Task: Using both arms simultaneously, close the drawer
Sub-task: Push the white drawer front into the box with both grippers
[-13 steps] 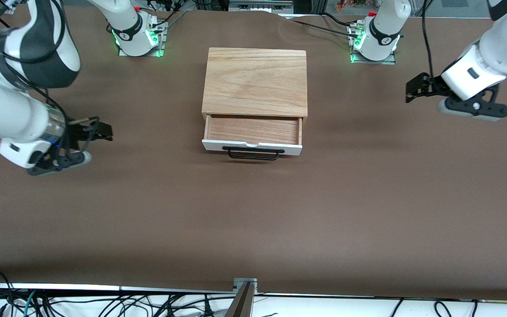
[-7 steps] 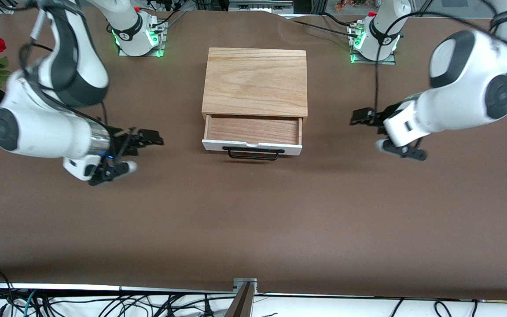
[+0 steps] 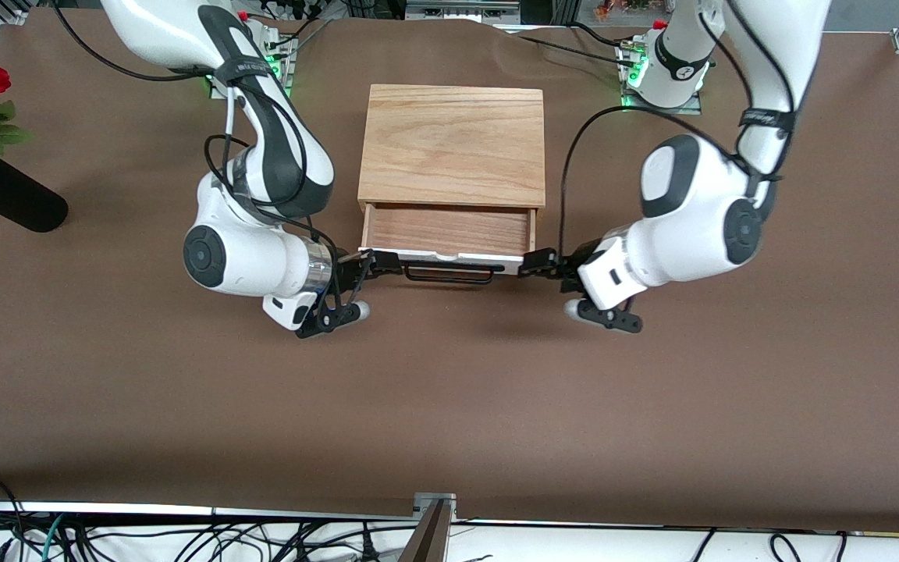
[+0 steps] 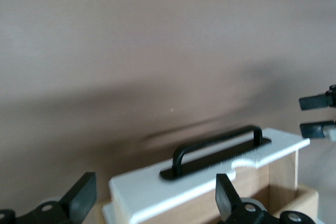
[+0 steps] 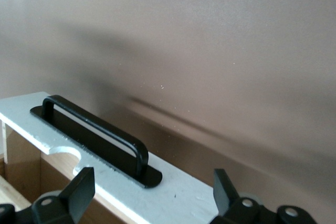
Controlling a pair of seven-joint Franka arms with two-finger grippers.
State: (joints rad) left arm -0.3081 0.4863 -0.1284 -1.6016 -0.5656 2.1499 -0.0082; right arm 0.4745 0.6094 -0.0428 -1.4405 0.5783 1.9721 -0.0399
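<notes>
The drawer (image 3: 448, 234) stuck partway out of its oak box (image 3: 453, 145), with its white front panel (image 3: 449, 257) turned toward the front camera. The box sat in the middle of the table (image 3: 449, 406), between the two arm bases.

The right gripper (image 3: 378, 261) was low down at the drawer's corner toward the right arm's end of the table. In the right wrist view its two fingers (image 5: 79, 190) were spread wide, one on each side of the white panel's corner, and they held nothing. The black handle (image 3: 449, 271) was just beside them.

The handle sat in the middle of the white panel, between both grippers.

The left gripper (image 3: 537, 263) was at the drawer's other corner, toward the left arm's end of the table. In the left wrist view its fingers (image 4: 81, 198) were wide apart too, and empty. I could not tell if either gripper was touching the panel.

The drawer looked light, hard and stiff. It would probably slide in easily. There seemed no need to grab it. Pushing flat on the white panel near both corners, with the same strength, seemed best. One side pushed harder might make the drawer turn and jam.
</notes>
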